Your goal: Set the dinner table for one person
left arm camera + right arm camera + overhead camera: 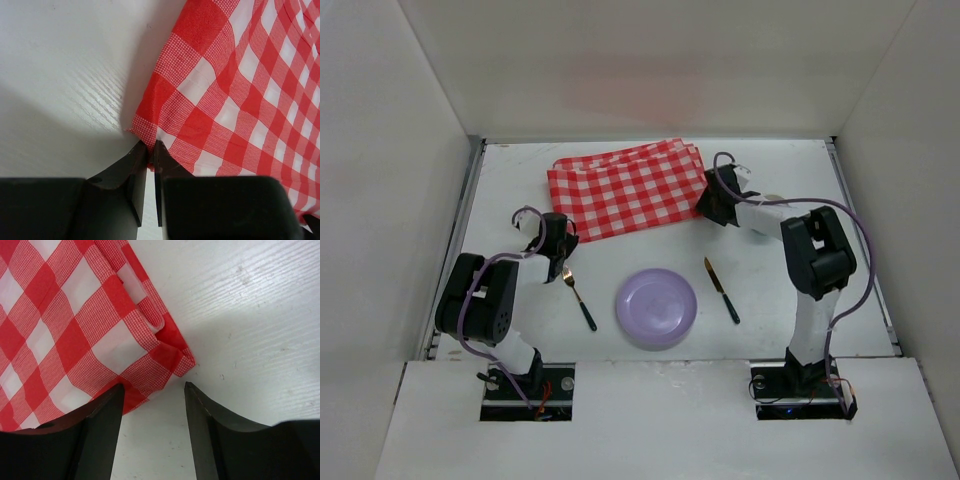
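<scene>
the dinner table (510,180), a flat matte-white top walled by tall white panels, fills the whole working area in front of both arms. a red-and-white checked cloth (625,190) lies folded on its far half, tilted so that its left end sits nearer the arms than its right end.

the left claw (560,243) is at the cloth's near left corner. in the left wrist view its two dark fingers (137,170) are closed to a thin slit, and the tip of that corner runs into the slit, so it is pinching the fabric there. the rest of the cloth spreads away to the right, flat on the white surface.

the right claw (710,205) is at the cloth's right end. in the right wrist view its fingers (102,415) stand well apart and grip nothing; the folded corner, with layered edges showing, lies just ahead of the gap, and one finger overlaps the fabric's edge while the other is over bare tabletop.

nearer the arms, a lilac plate (656,307) rests on the table between them. a fork (578,298) with a dark handle lies just to its left, and a knife (722,290) with a dark handle lies to its right, both apart from the plate and the cloth.
</scene>
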Robot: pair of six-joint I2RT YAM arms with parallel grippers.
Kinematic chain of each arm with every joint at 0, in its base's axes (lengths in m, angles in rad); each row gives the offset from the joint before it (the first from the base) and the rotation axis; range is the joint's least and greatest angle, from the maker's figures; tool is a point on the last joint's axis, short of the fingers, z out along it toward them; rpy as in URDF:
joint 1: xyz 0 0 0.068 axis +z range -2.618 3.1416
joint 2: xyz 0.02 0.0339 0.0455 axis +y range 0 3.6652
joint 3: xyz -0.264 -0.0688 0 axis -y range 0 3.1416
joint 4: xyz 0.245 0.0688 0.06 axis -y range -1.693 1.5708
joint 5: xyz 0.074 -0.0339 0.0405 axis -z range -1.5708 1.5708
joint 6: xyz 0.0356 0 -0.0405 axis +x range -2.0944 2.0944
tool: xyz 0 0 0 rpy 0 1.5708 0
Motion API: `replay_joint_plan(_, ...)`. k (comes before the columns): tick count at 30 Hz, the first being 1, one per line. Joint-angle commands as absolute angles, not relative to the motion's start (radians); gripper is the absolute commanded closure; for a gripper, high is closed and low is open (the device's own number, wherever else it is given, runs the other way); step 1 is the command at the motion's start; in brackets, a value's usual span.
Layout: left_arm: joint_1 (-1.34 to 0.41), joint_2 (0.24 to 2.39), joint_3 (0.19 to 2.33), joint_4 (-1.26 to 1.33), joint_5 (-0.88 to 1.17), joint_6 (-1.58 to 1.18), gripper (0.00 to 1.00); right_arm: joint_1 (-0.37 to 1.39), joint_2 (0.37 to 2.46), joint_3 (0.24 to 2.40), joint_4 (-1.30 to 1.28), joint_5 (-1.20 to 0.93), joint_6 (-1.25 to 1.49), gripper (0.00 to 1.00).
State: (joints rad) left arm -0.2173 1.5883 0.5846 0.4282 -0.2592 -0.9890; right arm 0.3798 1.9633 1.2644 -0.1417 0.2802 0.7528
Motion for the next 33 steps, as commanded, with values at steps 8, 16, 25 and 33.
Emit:
replay_joint_plan(8,-0.197,1.600,0.543,0.413,-0.206,-0.979,0.94,0.377,2.059,1.424,-0.249,0.308,0.753,0.69)
replay_joint_plan(16,-0.206,1.595,0.549,0.414,-0.204,-0.973,0.94,0.377,2.059,1.424,-0.249,0.308,0.753,0.69)
replay_joint_plan(25,-0.228,1.556,0.549,0.408,-0.216,-0.960,0.94,0.377,2.059,1.424,-0.249,0.308,0.753,0.69)
replay_joint_plan(33,-0.231,1.503,0.532,0.403,-0.224,-0.957,0.95,0.377,2.059,1.424,-0.249,0.308,0.753,0.69)
